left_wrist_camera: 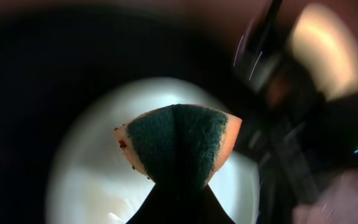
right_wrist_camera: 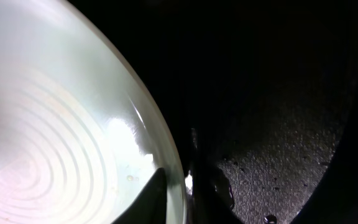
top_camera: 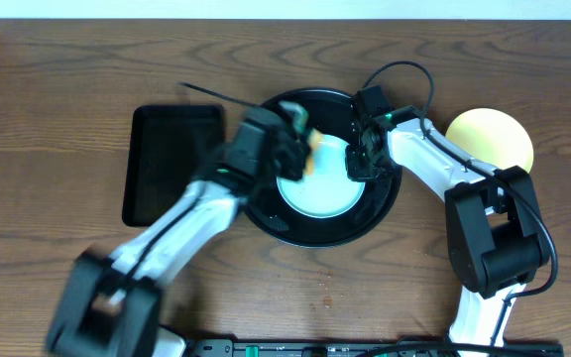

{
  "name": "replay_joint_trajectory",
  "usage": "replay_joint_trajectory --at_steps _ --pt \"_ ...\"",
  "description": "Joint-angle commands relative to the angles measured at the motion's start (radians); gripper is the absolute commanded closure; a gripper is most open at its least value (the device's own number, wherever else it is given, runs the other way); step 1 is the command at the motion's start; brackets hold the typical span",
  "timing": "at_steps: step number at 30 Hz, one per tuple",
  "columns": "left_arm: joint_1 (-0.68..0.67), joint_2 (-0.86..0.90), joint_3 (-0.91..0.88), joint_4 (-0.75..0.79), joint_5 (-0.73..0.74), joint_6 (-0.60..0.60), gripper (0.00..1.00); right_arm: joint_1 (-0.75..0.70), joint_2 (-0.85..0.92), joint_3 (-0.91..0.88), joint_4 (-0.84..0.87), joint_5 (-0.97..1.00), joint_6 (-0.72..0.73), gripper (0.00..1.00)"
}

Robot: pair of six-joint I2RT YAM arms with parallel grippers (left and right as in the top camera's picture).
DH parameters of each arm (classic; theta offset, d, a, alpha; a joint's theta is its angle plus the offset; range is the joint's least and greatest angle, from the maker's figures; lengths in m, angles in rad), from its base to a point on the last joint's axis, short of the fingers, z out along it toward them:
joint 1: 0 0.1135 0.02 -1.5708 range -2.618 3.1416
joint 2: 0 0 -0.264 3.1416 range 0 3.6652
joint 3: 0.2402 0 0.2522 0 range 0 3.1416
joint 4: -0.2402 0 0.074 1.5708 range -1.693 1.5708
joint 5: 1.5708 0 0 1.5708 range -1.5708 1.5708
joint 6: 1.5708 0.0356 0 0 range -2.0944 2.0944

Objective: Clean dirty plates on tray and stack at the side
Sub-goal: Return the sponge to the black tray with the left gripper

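Note:
A pale mint-blue plate lies in the round black tray. My left gripper is shut on a folded sponge, green scouring side out with an orange edge, and holds it over the plate's left part. My right gripper is slightly open at the plate's right rim, one finger inside the plate and one outside on the tray floor. A pale yellow plate lies on the wooden tabletop at the right. A second mint-blue plate is not visible.
A smaller rectangular black tray lies left of the round tray. A thin black cable crosses behind it. Brown wood-grain tabletop surrounds everything.

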Motion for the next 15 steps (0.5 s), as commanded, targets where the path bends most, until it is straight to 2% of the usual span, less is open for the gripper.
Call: replay_joint_trajectory --at_steps 1,5,10,15 --pt "0.106 -0.151 0.027 -0.025 -0.093 -0.011 0.92 0.001 0.01 -0.008 -0.002 0.018 0.003 0.81" --pt "0.248 -0.213 0.027 -0.155 -0.172 0.016 0.93 0.001 0.01 -0.008 -0.001 0.016 0.003 0.65" --pt "0.362 -0.15 0.024 -0.336 -0.27 0.046 0.92 0.001 0.01 -0.008 0.006 0.016 0.003 0.65" --pt "0.417 -0.005 0.024 -0.383 -0.274 0.061 0.92 0.001 0.01 -0.008 0.015 0.016 0.003 0.65"
